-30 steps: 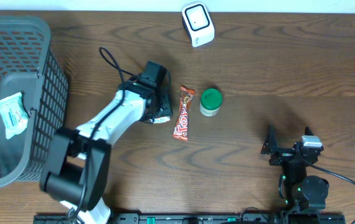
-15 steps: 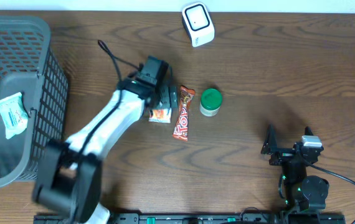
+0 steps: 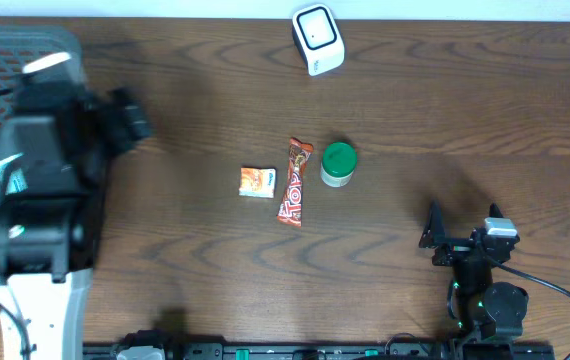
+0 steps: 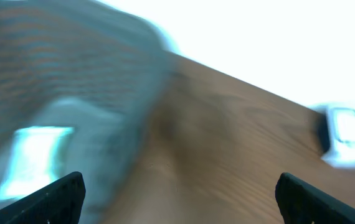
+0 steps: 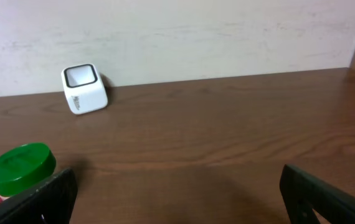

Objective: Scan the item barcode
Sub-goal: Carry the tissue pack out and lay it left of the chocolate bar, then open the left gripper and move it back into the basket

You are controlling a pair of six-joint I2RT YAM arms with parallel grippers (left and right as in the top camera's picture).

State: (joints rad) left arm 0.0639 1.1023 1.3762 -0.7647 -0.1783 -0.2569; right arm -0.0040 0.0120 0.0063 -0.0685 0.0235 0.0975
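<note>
Left fingers [image 4: 59,196] are spread wide with nothing between them, so released. That wrist view is very blurry, but you can make out the grey basket [image 4: 103,74] ahead and to the left of the tips, and the white scanner [image 4: 349,134] ahead to the right. From overhead that arm is up over the basket.

Right fingers [image 5: 50,199] are spread wide too, holding nothing, well above the tabletop [image 5: 227,143]. The green-lidded jar [image 5: 20,165] sits just ahead of the left-hand finger, and the scanner is much farther ahead by the wall.

The small orange packet [image 3: 257,181] lies flat on the tabletop, well to the right of the left fingers and well apart from both pairs. A candy bar [image 3: 293,181] is just beside it, then the jar.
</note>
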